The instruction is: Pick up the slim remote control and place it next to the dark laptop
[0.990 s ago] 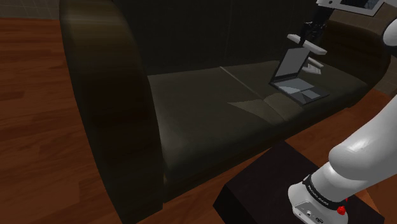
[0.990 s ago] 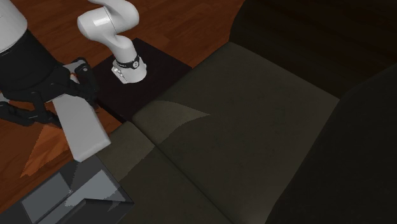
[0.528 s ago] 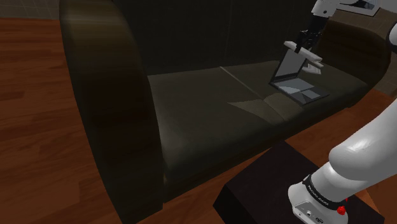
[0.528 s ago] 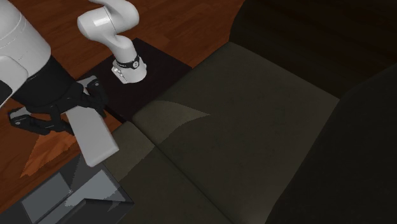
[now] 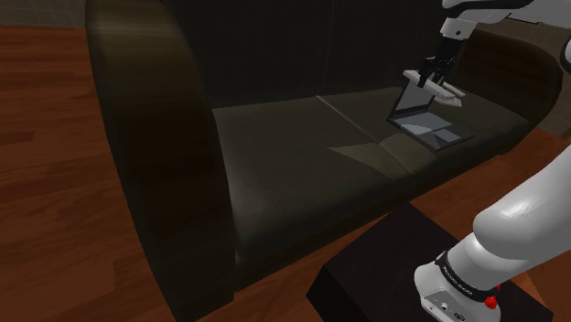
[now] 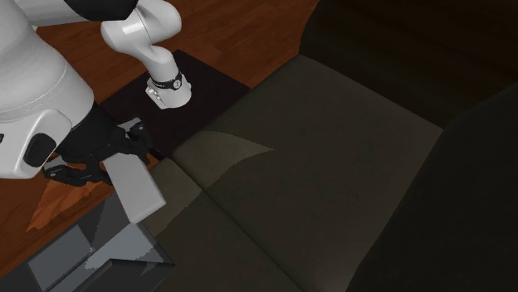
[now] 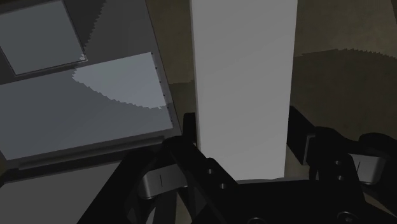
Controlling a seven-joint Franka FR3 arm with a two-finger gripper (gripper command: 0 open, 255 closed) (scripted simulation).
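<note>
hand point(image 7: 242, 137) clamped on the slim remote point(image 7: 242, 76): in the wrist view both black fingers point(image 7: 189, 132) press the long sides of its near end. remote drawn plain light grey, a flat slab reaching forward out of the grip. it is carried in the air over the dark sofa seat point(image 7: 343, 83). just beside one long side lies the open laptop point(image 7: 83, 121), dark grey with a paler patch.

second exterior view: hand point(image 6: 106, 158) enters from that view's left; remote point(image 6: 137, 189) slants down, its far tip close to the laptop point(image 6: 91, 253); cannot tell if they touch.

shoulder view: hand point(image 5: 435, 75) and remote point(image 5: 433, 85) hang by the upper edge of the laptop point(image 5: 423, 114) screen, at the far end of the sofa point(image 5: 302, 146).

farther off: dark stand point(image 6: 207, 91), wood floor point(image 6: 249, 33).
</note>
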